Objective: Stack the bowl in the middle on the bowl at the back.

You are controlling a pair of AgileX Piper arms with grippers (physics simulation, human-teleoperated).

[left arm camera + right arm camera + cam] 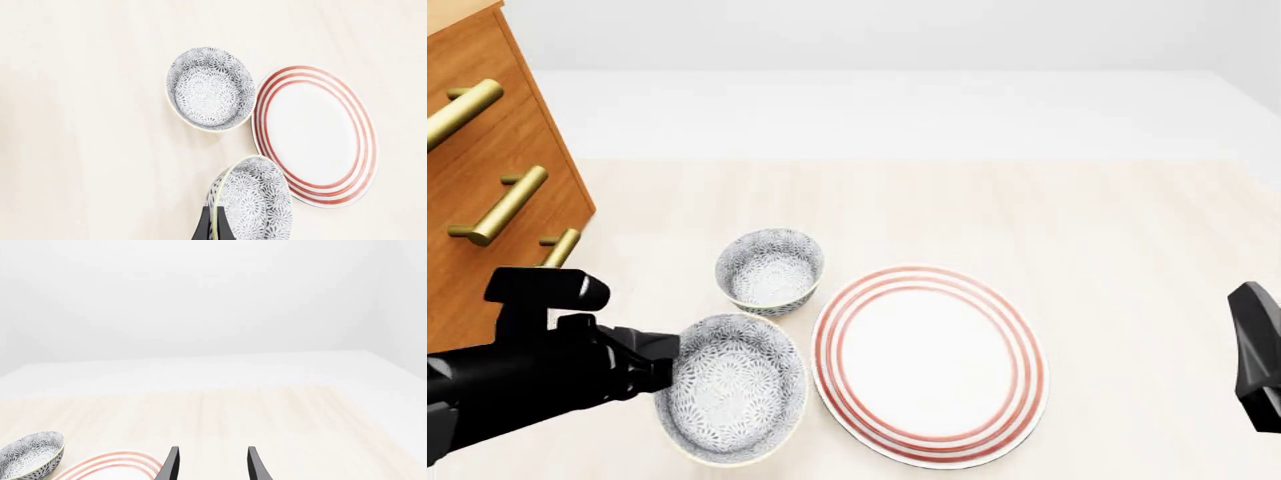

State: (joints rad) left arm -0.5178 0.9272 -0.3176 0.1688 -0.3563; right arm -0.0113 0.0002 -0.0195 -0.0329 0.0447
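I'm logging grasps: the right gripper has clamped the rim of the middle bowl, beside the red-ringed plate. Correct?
Wrong arm. The left gripper is clamped on the rim of the middle bowl, as the left wrist view shows; the right gripper is open, holding nothing. The plate does lie beside it.

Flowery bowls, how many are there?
2. One bowl sits on the table, farther back beside the plate. The nearer bowl is tilted, its rim held by the left fingers.
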